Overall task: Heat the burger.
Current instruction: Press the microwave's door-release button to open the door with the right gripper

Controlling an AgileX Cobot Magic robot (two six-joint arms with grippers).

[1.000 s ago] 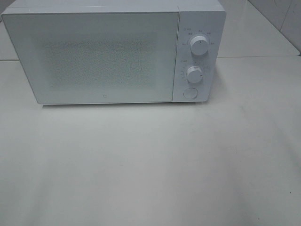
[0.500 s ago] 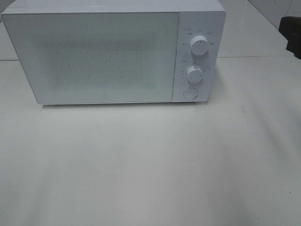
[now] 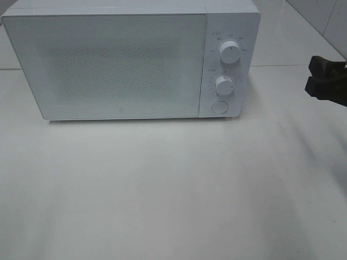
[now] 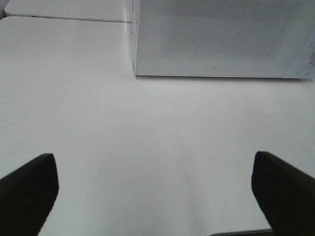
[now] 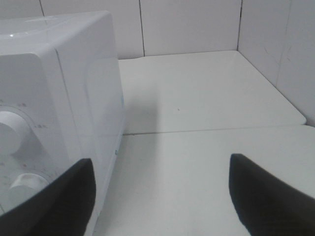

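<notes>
I have the left gripper (image 4: 157,196) hanging over the bare white tabletop (image 4: 98,108). Its two dark fingers (image 4: 27,194) are spread wide, with nothing between them but table. Ahead of it, well apart from the fingertips, stands the white microwave (image 3: 130,59), its door (image 3: 108,65) shut flat against the body.

The right gripper (image 3: 317,75) shows at the edge of the high view, out past the microwave's control-panel end and clear of it. Its jaws stand apart too, and only table shows in the gap. From its wrist camera, the panel corner of the microwave sits near one finger (image 5: 54,201), without touching as far as I can see. The upper knob (image 3: 230,53), the lower knob (image 3: 224,85) and the round button (image 3: 218,106) below them are all on the end of the microwave nearest this gripper. Beyond the gripper the table runs to a tiled wall (image 5: 187,24).

I cannot tell where the burger is. None of my views shows it, and the door's speckled panel lets me see nothing of the inside.
</notes>
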